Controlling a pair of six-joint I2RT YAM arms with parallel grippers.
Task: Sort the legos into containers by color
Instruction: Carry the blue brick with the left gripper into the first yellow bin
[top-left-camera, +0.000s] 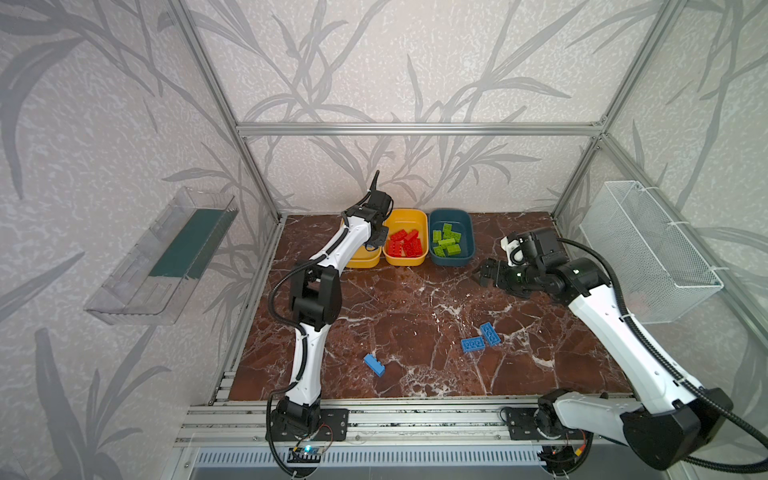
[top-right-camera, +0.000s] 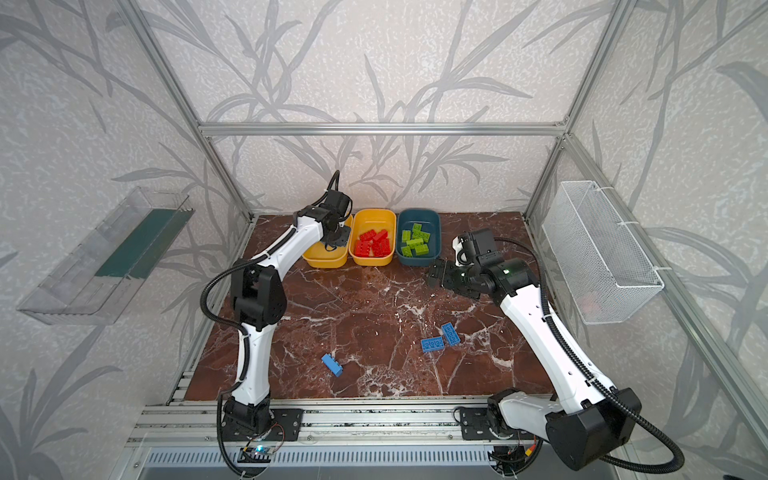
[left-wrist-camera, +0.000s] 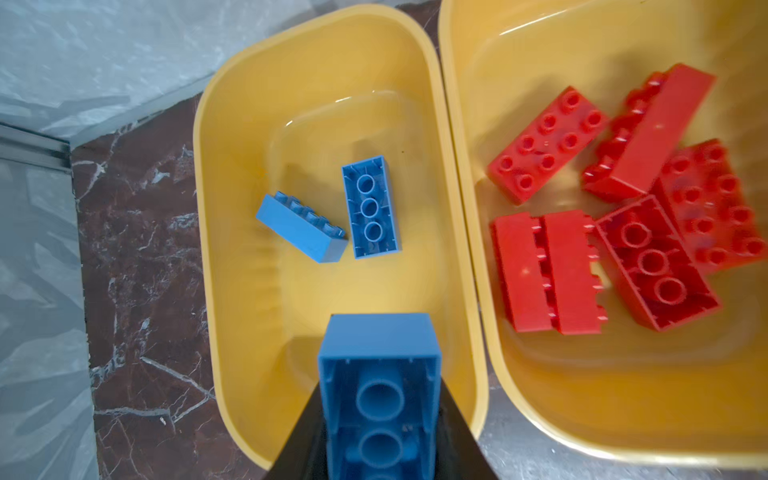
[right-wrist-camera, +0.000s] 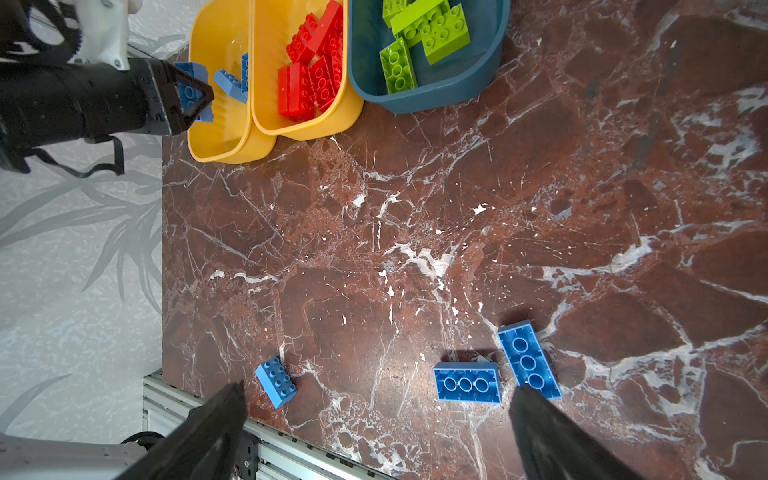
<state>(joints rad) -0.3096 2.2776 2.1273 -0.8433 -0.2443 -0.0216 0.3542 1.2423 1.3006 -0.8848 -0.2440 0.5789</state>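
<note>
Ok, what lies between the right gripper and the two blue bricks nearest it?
Only bare tabletop separates the right gripper and blue bricks, in both top views.

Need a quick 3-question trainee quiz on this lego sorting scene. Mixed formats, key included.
1. True or false: the right gripper holds a brick.
2. How many blue bricks lie loose on the table?
3. Fill in: the left gripper has its held brick over the yellow tub containing ___ bricks.
Key: 1 false; 2 three; 3 blue.
</note>
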